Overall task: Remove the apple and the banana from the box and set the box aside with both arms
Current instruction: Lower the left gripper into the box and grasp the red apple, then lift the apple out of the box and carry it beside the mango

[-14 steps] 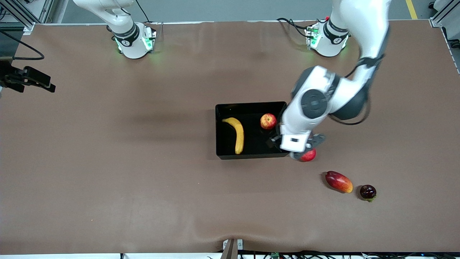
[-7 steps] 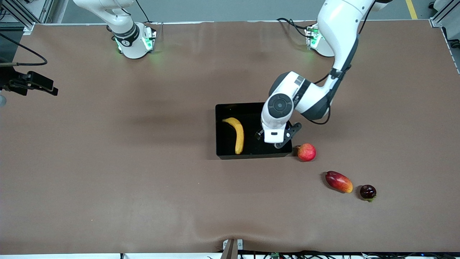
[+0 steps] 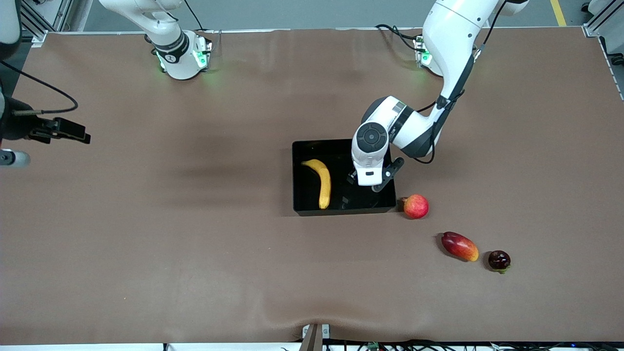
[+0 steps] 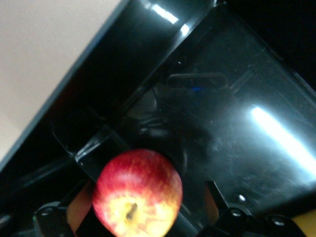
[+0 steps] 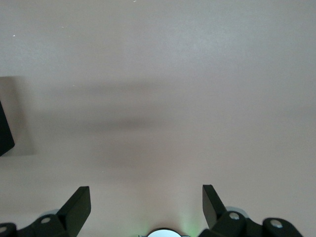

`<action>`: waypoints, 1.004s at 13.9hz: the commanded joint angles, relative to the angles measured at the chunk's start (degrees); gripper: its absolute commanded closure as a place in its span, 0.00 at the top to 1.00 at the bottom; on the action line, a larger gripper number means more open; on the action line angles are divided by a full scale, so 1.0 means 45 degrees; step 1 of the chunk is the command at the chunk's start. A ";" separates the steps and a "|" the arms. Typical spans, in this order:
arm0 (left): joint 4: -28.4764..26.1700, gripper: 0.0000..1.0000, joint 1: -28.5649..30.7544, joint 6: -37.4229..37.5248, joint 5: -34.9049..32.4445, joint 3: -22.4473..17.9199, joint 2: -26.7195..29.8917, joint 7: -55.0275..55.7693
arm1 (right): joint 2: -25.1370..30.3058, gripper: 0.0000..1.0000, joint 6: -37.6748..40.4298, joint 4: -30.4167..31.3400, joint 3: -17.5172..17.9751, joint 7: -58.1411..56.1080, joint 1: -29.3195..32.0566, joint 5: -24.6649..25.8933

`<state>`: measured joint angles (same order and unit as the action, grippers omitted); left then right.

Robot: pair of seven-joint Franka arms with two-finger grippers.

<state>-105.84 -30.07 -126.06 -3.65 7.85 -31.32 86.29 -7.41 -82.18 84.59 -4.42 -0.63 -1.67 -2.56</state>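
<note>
The black tray [image 3: 341, 210] lies mid-table. The yellow banana [image 3: 320, 183] lies in it, toward the right arm's end. My left gripper [image 3: 369, 185] is low inside the tray at the left arm's end and hides the apple in the front view. In the left wrist view the red and yellow apple [image 4: 137, 190] rests on the glossy tray floor [image 4: 237, 98] between the spread fingers of my left gripper [image 4: 145, 200]. One finger is close beside the apple; the other finger [image 4: 213, 197] stands apart. My right gripper [image 5: 145, 197] is open and empty, high over bare table.
A pinkish-red round fruit [image 3: 416, 206] lies on the table just beside the tray's corner nearest the front camera, at the left arm's end. A red-and-yellow oval fruit [image 3: 459, 246] and a small dark fruit [image 3: 499, 260] lie nearer the camera. A tray corner [image 5: 4, 133] shows in the right wrist view.
My left gripper has moved from the pinkish-red fruit beside the tray to over the apple inside the tray. The right arm's hand has drifted toward the tray.
</note>
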 commanded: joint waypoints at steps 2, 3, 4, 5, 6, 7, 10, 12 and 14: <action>-0.0505 1.00 -0.0056 -0.0327 -0.0362 -0.0045 0.0241 0.0433 | -0.0092 1.00 0.0158 -0.0361 0.0024 0.0022 0.0097 0.0003; -0.0466 1.00 -0.0056 -0.0346 -0.0362 -0.0045 0.0202 0.0453 | -0.0092 1.00 0.0158 -0.0380 0.0024 0.0022 0.0097 0.0003; -0.0427 1.00 -0.0076 -0.0404 -0.0362 -0.0045 0.0143 0.0453 | -0.0072 1.00 0.0158 -0.0361 0.0044 0.0022 0.0078 0.0003; -0.0388 0.57 -0.0115 -0.0463 -0.0362 -0.0045 0.0143 0.0492 | -0.0092 1.00 0.0158 -0.0361 0.0024 0.0022 0.0097 0.0003; -0.0329 0.19 -0.0038 -0.0464 -0.0362 -0.0045 0.0201 0.0492 | -0.0092 1.00 0.0158 -0.0361 0.0024 0.0022 0.0097 0.0003; -0.0232 0.00 0.0040 -0.0464 -0.0362 -0.0045 0.0298 0.0473 | -0.0072 1.00 0.0158 -0.0361 0.0024 0.0022 0.0097 0.0003; 0.0664 0.00 0.0178 -0.0327 -0.0420 -0.0161 0.0338 0.0258 | -0.0092 1.00 0.0158 -0.0361 0.0024 0.0003 0.0097 0.0023; 0.1541 0.00 0.0779 0.0488 -0.0420 -0.0182 0.0630 -0.0810 | -0.0072 1.00 0.0158 -0.0380 0.0024 0.0022 0.0097 0.0023; 0.2732 0.00 0.2065 0.1970 -0.0440 -0.0163 0.0923 -0.1924 | -0.0072 1.00 0.0158 -0.0380 0.0024 0.0022 0.0097 0.0023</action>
<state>-97.68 -26.28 -123.52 -4.50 6.69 -29.50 81.99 -7.57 -82.20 83.96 -4.51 -0.63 -1.64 -2.56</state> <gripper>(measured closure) 0.282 0.000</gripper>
